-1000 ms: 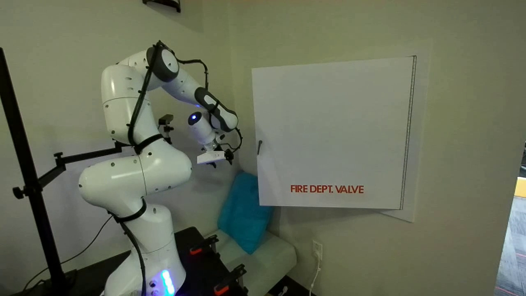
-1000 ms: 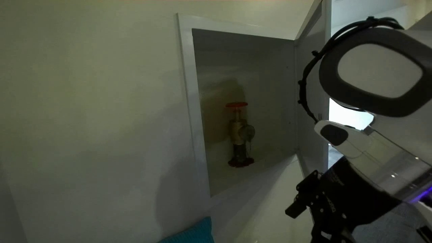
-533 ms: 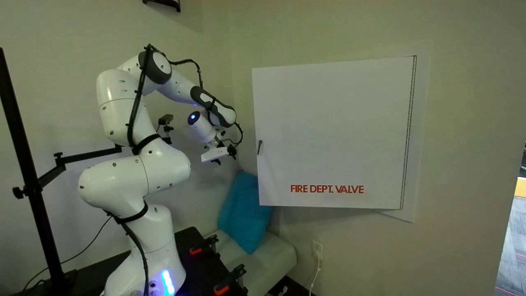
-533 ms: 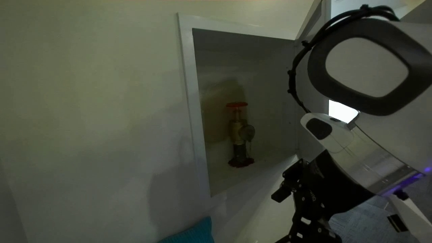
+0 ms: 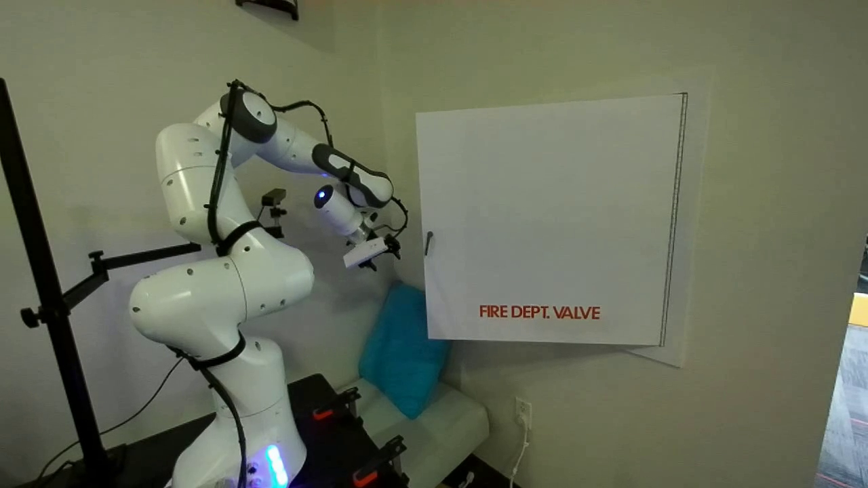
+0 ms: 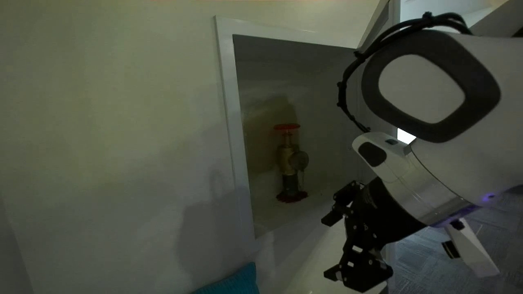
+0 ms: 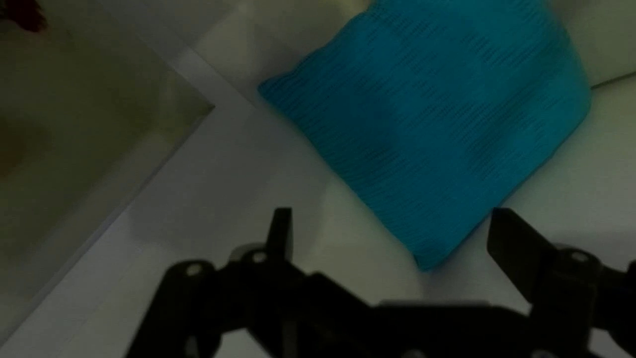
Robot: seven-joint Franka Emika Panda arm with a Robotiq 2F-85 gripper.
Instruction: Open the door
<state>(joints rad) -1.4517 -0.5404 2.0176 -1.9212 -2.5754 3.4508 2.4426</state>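
Note:
The door (image 5: 549,224) is a large white panel with red "FIRE DEPT. VALVE" lettering and a small dark latch (image 5: 428,242). It stands swung out from its frame. In an exterior view only part of its inner face (image 6: 384,20) shows; the arm hides the rest. My gripper (image 6: 330,247) is in front of the uncovered recess, low and to its right, with its jaws apart and nothing between them. In the wrist view the gripper (image 7: 392,211) has its fingers spread wide, with a teal pillow beyond. Left of the door's free edge the gripper (image 5: 383,261) appears small, not touching it.
Inside the recess stands a brass valve (image 6: 288,161) with a red handwheel. The white recess frame (image 6: 235,122) runs around it. A teal pillow (image 5: 405,349) leans above a pale seat (image 5: 441,420). A black pole (image 5: 51,291) stands beside the arm.
My gripper has moved closer to the recess, leftward and up in an exterior view. In an exterior view the upper arm has leaned back left and the gripper shifted right. The door has not moved.

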